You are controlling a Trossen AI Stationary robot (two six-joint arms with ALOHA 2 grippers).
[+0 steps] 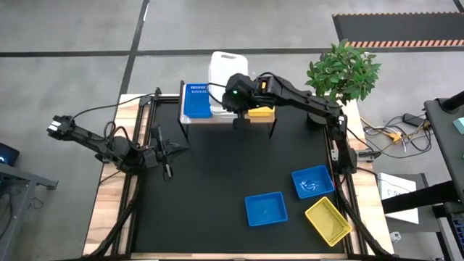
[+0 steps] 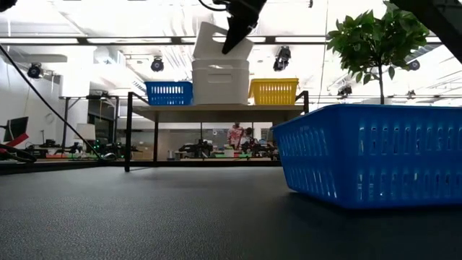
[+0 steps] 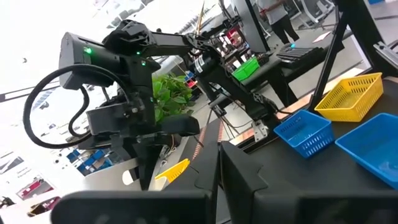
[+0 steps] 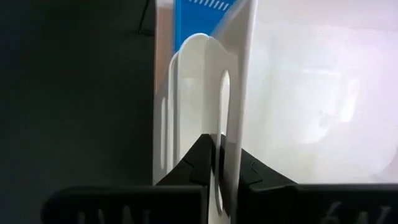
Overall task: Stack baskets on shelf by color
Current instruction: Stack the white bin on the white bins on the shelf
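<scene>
Blue basket (image 2: 372, 155) looms nearest on the worktop (image 1: 217, 181). Above the shelf (image 1: 217, 117), a tilted white basket (image 2: 216, 42) is pinched by the right hand (image 4: 219, 165); it needs levelling onto the white stack (image 2: 220, 83).

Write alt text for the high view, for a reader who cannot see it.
Seen from above, the right hand grips a tilted white basket over the white stack on the shelf, between a blue basket and a yellow one. Two blue baskets and a yellow basket lie on the black table; the left hand waits, shut.
</scene>
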